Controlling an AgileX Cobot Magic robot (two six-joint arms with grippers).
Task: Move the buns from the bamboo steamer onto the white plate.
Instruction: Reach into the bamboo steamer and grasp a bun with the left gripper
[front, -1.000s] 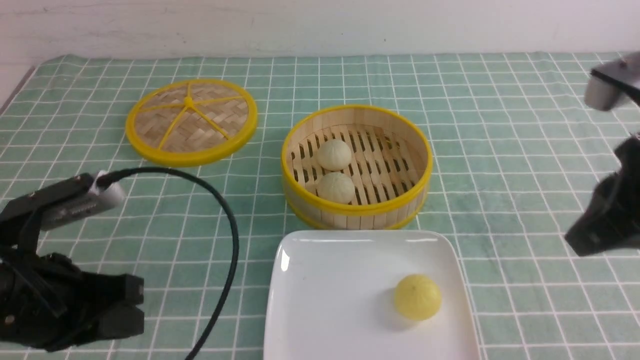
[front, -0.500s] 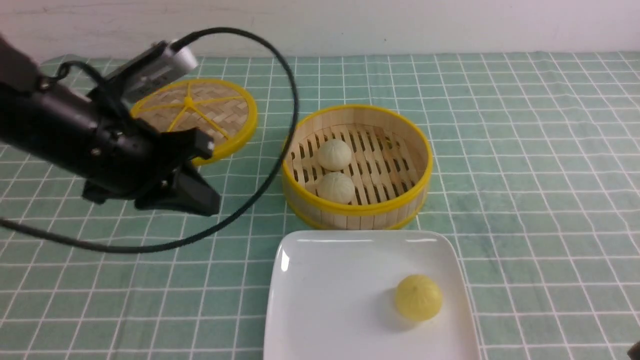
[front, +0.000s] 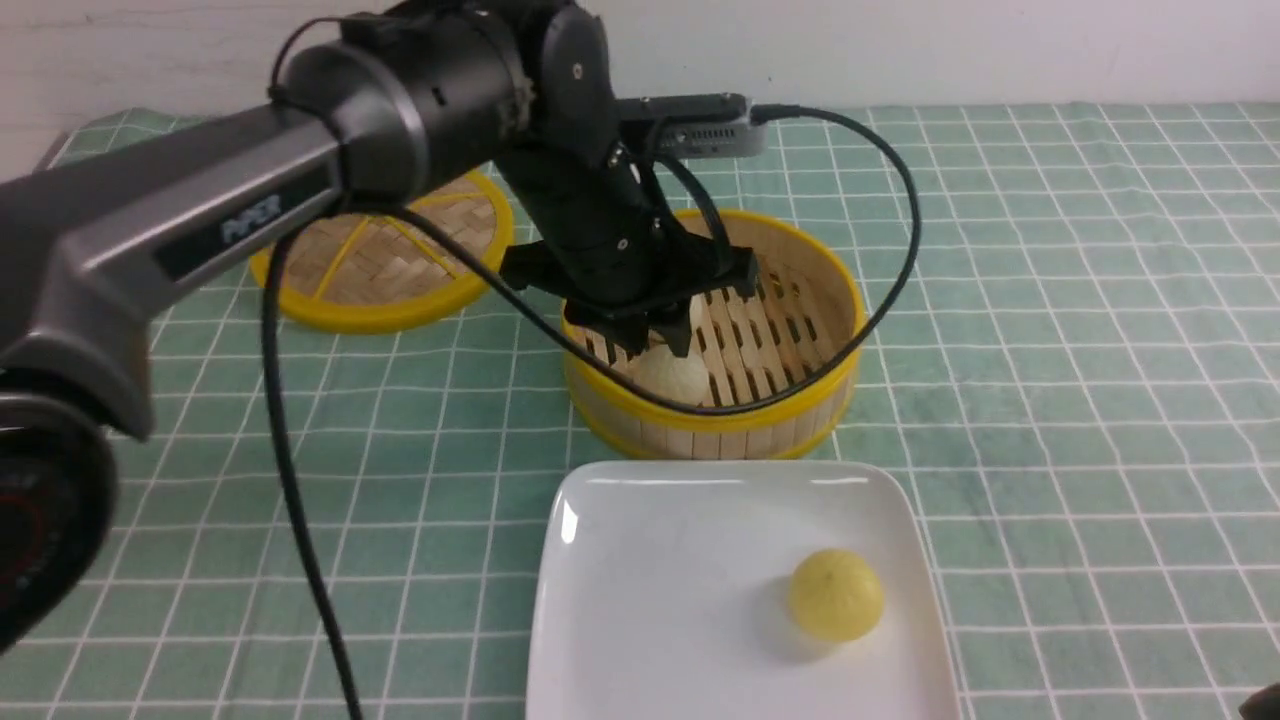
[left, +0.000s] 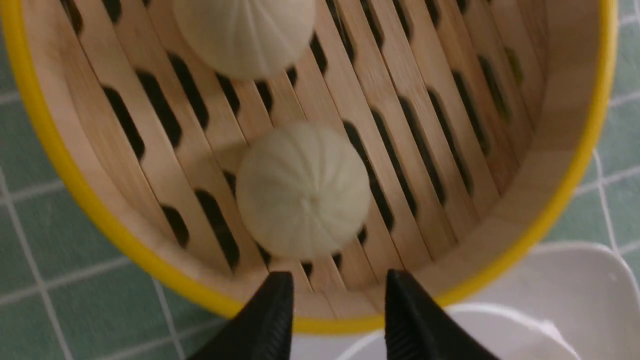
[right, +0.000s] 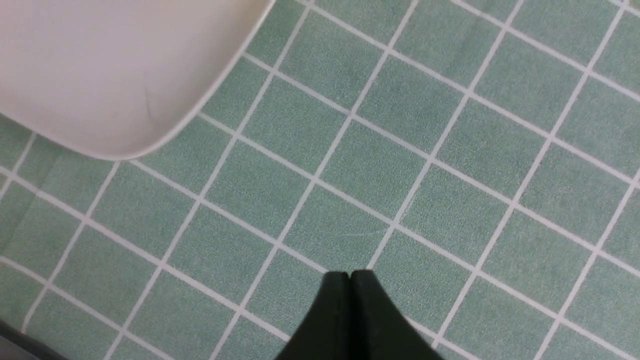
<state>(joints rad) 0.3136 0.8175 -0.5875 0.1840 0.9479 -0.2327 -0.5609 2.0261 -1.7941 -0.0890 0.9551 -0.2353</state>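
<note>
The bamboo steamer (front: 800, 410) stands mid-table and holds two cream buns. My left gripper (front: 652, 348) hangs open just above them. It hides the far bun in the front view, where only the near bun (front: 672, 378) shows. In the left wrist view, the near bun (left: 302, 190) lies just ahead of the gripper (left: 337, 280), nothing is between the fingers, and the far bun (left: 245, 35) lies beyond. The yellow bun (front: 836, 594) rests on the white plate (front: 660, 580). My right gripper (right: 350, 274) is shut and empty over the cloth beside the plate's corner (right: 100, 65).
The flat woven lid (front: 330, 290) with yellow spokes lies to the steamer's left, partly behind my left arm. A black cable (front: 290, 480) loops from the left wrist down across the green checked cloth. The plate's far edge sits close against the steamer's front wall (left: 540, 165).
My left arm swung from the table's left side up and over the steamer, with its gripper now above the cream buns. The right arm withdrew from the front view's right edge.
</note>
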